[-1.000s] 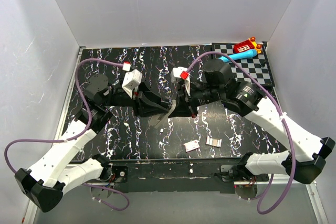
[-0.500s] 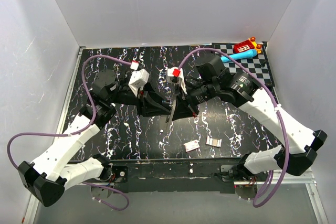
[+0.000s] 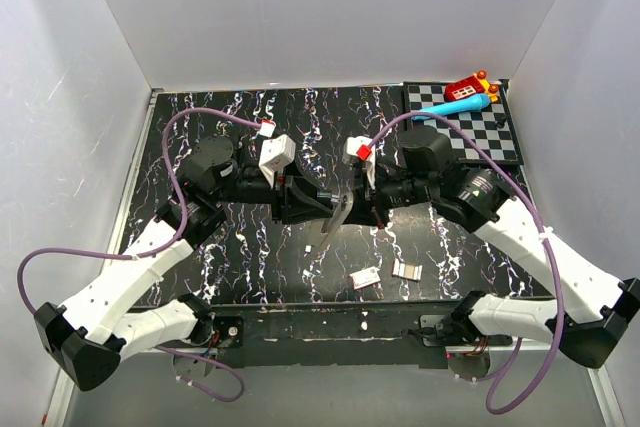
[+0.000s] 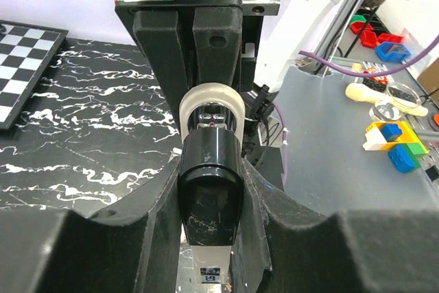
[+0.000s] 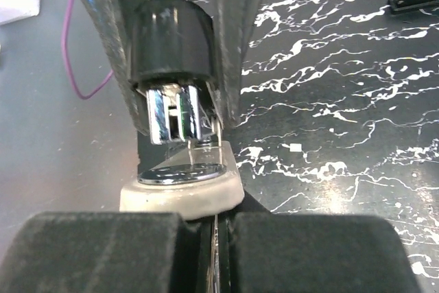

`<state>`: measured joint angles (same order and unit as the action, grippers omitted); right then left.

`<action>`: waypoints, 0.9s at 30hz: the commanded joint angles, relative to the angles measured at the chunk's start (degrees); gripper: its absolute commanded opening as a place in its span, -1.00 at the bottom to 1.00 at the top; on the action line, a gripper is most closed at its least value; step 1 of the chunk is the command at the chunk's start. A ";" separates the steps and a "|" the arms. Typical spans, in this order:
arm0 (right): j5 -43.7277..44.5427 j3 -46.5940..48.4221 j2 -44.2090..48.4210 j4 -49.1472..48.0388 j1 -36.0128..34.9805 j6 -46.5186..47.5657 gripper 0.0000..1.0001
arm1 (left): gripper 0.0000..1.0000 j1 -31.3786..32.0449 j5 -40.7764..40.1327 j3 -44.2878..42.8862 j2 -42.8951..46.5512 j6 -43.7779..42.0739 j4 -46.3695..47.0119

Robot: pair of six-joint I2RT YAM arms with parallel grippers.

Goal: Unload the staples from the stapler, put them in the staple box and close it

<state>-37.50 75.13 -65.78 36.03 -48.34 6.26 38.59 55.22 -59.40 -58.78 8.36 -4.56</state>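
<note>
Stapler (image 3: 338, 209) between both claws
Likely light, stiff, slick: left claw (image 3: 300, 202) grips its dark body, right claw (image 3: 366, 205) touches the thin base.

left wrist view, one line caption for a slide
Left gripper clamps the stapler by its dark end while the right gripper touches its pale end above the marbled table.

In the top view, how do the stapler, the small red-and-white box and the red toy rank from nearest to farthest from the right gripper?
1. stapler: touching the right gripper, mid-table.
2. red-and-white box: on the table, toward the near edge.
3. red toy: far right corner, on the checkerboard.
</note>
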 commanded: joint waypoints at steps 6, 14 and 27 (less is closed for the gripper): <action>8.74 -12.54 7.94 -16.43 4.56 -8.63 -0.97 | -1.00 1.31 -12.39 -3.62 0.87 -1.68 -1.77; 27.12 -22.65 12.95 -18.97 7.46 -17.94 -0.97 | -1.00 1.23 -35.94 -8.80 -3.78 -3.52 -8.09; 25.72 -29.69 13.31 -23.02 7.56 -25.68 -0.97 | -1.00 -7.20 -50.21 -18.03 -21.80 -4.14 -11.26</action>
<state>-10.70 47.72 -53.19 17.69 -40.88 -15.75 35.77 9.63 -72.42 -78.22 4.05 -16.91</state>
